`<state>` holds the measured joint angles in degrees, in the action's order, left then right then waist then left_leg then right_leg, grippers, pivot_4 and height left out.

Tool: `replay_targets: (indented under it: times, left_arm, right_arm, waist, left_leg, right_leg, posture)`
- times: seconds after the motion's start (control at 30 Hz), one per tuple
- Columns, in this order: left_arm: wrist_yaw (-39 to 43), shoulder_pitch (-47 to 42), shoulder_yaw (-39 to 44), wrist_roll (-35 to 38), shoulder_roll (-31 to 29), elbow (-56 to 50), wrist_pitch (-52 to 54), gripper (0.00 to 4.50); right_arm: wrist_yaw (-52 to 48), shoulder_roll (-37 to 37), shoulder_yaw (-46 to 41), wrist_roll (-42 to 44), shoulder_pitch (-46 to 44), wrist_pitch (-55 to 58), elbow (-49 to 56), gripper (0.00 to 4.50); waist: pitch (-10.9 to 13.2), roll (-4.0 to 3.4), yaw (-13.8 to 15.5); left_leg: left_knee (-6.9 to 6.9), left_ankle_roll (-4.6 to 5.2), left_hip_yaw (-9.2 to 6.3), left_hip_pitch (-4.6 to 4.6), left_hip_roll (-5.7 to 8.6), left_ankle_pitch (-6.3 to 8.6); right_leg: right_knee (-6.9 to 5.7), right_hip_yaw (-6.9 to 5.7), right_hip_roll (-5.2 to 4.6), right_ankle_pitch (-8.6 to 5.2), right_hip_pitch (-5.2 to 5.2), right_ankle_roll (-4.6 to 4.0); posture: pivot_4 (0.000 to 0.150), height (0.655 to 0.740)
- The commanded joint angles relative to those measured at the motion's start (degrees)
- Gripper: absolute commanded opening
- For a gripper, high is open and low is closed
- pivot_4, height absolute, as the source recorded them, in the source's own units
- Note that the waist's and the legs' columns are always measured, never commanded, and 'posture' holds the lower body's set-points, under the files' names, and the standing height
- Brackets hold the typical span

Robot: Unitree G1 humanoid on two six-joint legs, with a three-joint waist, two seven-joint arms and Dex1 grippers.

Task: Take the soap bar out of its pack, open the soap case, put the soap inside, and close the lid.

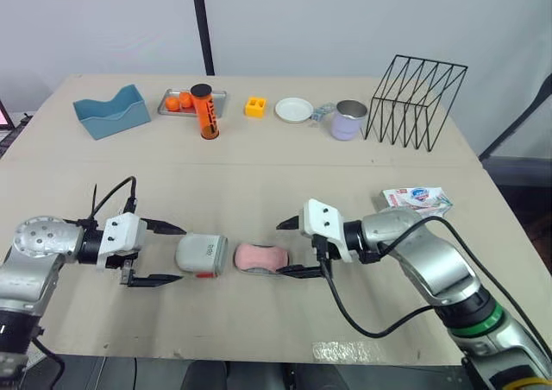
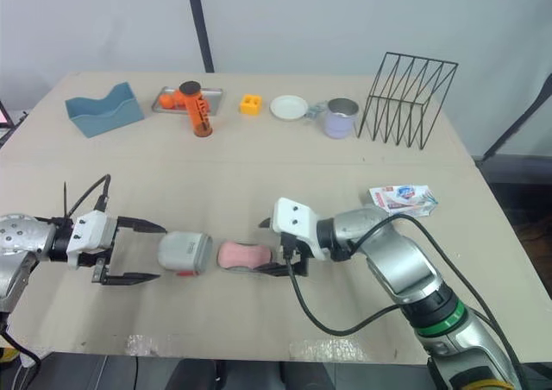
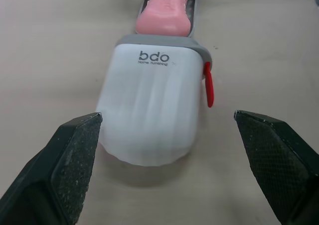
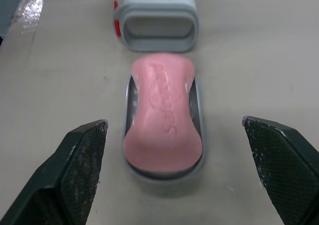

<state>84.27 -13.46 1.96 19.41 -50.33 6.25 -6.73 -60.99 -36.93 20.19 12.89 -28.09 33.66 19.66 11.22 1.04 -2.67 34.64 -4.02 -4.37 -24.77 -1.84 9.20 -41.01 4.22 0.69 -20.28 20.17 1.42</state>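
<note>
At the near middle of the worktop [image 1: 259, 179] we see the soap case in two parts. Its white cover [image 1: 201, 256], grey-rimmed with a red tab, lies on the left with its open mouth facing right. The grey inner tray [image 4: 197, 103] lies just right of it, end-on to that mouth. The pink soap bar [image 1: 261, 256] lies flat on the tray, bare, no wrapper on it. The pack [image 1: 418, 199] lies well apart at the right side of the worktop, and it still has its box shape, but we judge it empty. The left tool [image 1: 180, 254] is wide open with one finger either side of the cover's closed left end. It holds nothing, and the left wrist view shows a gap between each pad and the cover. The right tool [image 1: 279, 248] is wide open too, one finger far and one near of the tray's right end, gripping nothing. We cannot tell whether its near finger touches the tray. Progress as we judge it: unpacking done, case opened, soap placed on the tray. Only the closing is left, so the tray with the soap has to slide into the cover until shut. In the right wrist view the soap's end sits just at the mouth, not inside. The next move probably needs the left tool to steady the cover while the right pushes the tray in. The blue holder [image 1: 112, 112], cup [image 1: 349, 120] and wire rack [image 1: 416, 101] along the far edge play no part.
</note>
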Motion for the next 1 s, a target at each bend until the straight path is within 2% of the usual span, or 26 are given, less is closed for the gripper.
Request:
replay_targets:
  times: [0.03,0.17,0.3,0.63,0.8,1.0]
  left_arm:
    - [1.8,-3.1,-1.6,-1.2,0.2,2.7,-2.7,4.5]
    - [2.9,-5.1,-3.3,-1.4,0.6,4.0,-2.9,4.5]
    - [3.8,-5.6,-4.3,-1.5,0.8,4.4,-3.1,4.5]
    - [4.8,-8.6,-6.0,-2.7,1.9,7.7,-4.2,4.5]
    - [5.3,-9.5,-6.5,-3.0,2.4,8.7,-4.6,4.5]
    - [6.0,-10.0,-6.7,-3.2,2.4,9.2,-4.9,4.5]
  right_arm:
    - [0.9,1.2,-0.7,1.8,-1.0,2.0,2.6,4.47]
    - [1.9,0.2,-5.8,5.5,2.8,4.5,4.4,4.47]
    - [0.9,-1.4,-12.4,9.4,8.4,1.4,5.4,4.47]
    - [-13.8,-4.8,-33.2,17.7,25.4,-23.1,-4.7,4.47]
    - [-19.0,-5.1,-36.1,17.3,28.4,-32.8,-12.1,4.47]
    - [-22.9,-7.6,-39.2,19.8,30.3,-33.9,-16.9,4.47]
  waist:
    - [0.0,0.0,0.0]
    - [0.0,0.0,0.0]
    - [0.0,0.0,0.0]
    - [0.0,0.01,0.0]
    - [0.0,0.0,-0.3]
    - [0.0,0.0,-0.1]
  left_leg:
    - [0.0,0.0,0.0,0.01,-0.01,0.0]
    - [-0.01,0.0,-0.07,-0.07,0.0,0.0]
    - [0.03,0.0,-0.18,-0.16,0.04,0.0]
    - [0.08,0.01,-0.21,-0.15,0.06,0.0]
    - [0.08,0.01,-0.15,0.08,0.04,0.0]
    - [0.06,0.01,-0.12,0.2,0.05,0.0]
  right_leg:
    - [0.0,0.0,0.0,0.0,-0.01,0.0]
    - [0.01,-0.08,0.0,0.0,0.03,0.0]
    - [0.02,-0.16,-0.02,0.0,0.03,0.01]
    - [0.01,-0.21,0.0,-0.01,-0.02,0.01]
    - [0.0,-0.14,0.02,0.0,-0.19,0.0]
    - [0.01,-0.11,0.02,-0.02,-0.33,0.03]
  posture:
    - [0.15,0.74]
    - [0.15,0.74]
    - [0.15,0.74]
    - [0.15,0.74]
    - [0.15,0.74]
    - [0.15,0.74]
